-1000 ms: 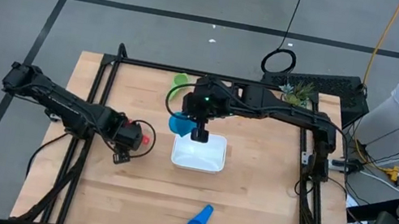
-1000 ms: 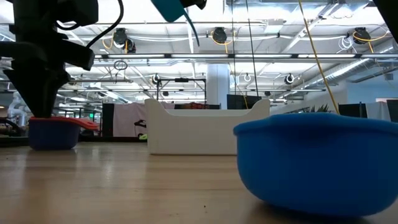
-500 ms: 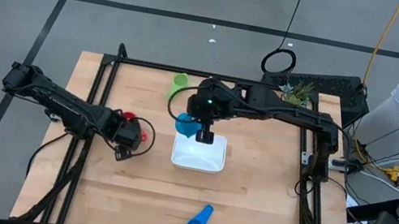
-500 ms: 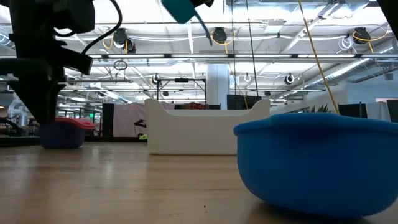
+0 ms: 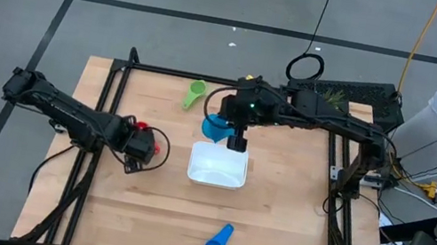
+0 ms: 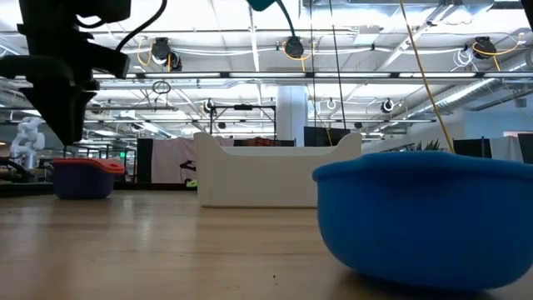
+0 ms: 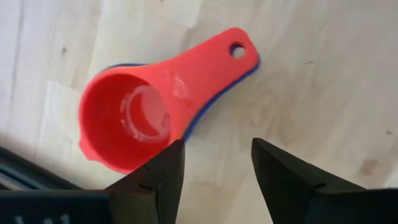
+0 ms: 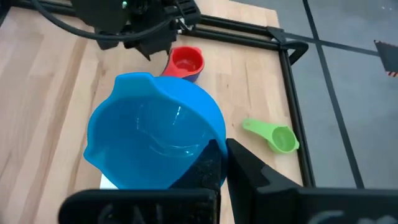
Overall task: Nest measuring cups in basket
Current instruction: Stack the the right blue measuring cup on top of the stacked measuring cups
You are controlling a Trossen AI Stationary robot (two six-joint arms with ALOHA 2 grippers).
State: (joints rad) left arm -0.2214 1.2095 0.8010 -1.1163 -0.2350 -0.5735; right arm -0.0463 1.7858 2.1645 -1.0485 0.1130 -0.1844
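My right gripper [image 5: 238, 141] is shut on the light blue cup [image 5: 216, 127] and holds it in the air just beyond the far edge of the white basket [image 5: 218, 166]. My left gripper [image 7: 214, 165] is open above the orange cup [image 7: 134, 118], which sits nested in a dark blue cup [image 7: 205, 102] on the table left of the basket. The green cup [image 5: 195, 93] lies near the far edge. Another blue cup [image 5: 218, 242] lies near the near edge. I see no yellow cup. My right gripper holds the light blue cup at the side of its bowl [image 8: 208, 146], nearest the fingers. The bowl itself hides the place of contact. The cup is lifted clear of the table, its open side [image 8: 152, 137] facing the wrist camera.
A dark frame [image 5: 234, 83] runs around the work area. A small plant [image 5: 328, 97] and a black box stand at the far right corner. In the low view the blue cup [image 6: 425, 217] fills the near right, and the basket [image 6: 279, 175] stands behind it.
My right gripper has carried the light blue cup up and toward the table's far right, from the basket's left far corner to beyond its far edge. My left gripper has risen off the orange cup, which stays on the table.
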